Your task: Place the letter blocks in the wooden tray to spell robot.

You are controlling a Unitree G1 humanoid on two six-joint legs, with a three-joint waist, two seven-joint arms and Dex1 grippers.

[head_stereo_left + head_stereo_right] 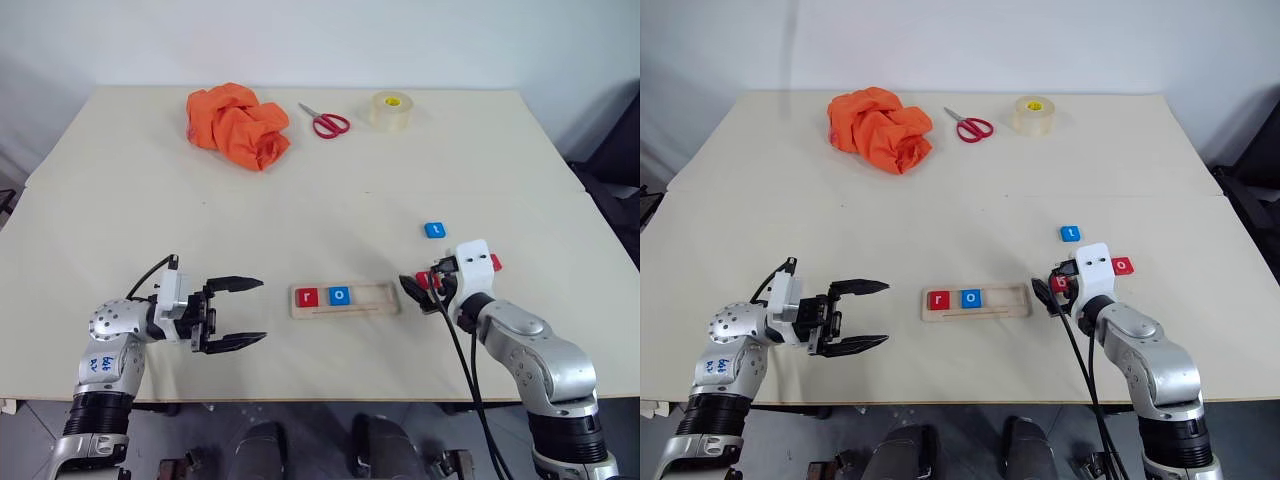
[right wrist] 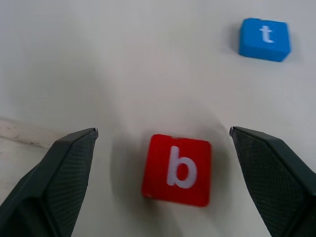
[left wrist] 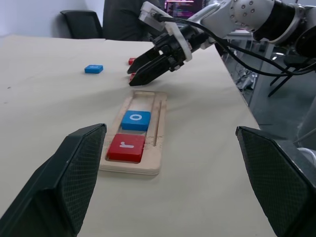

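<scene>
Wooden tray point(image 1: 345, 300) lies mid-desk point(image 1: 120, 200), holding red r point(image 1: 307, 297) and blue o point(image 1: 340, 295). Right gripper point(image 2: 163, 143), jaws wide and empty, brackets the red b point(image 2: 177, 169); it should centre, descend, then close squarely. Left gripper point(image 1: 238, 313) waits open, empty. Blue t point(image 1: 435, 230) lies beyond. The right wrist housing partly hides the red o point(image 1: 1122, 266).

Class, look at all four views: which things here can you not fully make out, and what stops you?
- red b block: in the right eye view, mostly hidden behind the right gripper.
- red o block: partly hidden by that gripper's white housing in the left eye view.
- wooden tray: right wrist view, mostly cut off by the picture's edge.
</scene>
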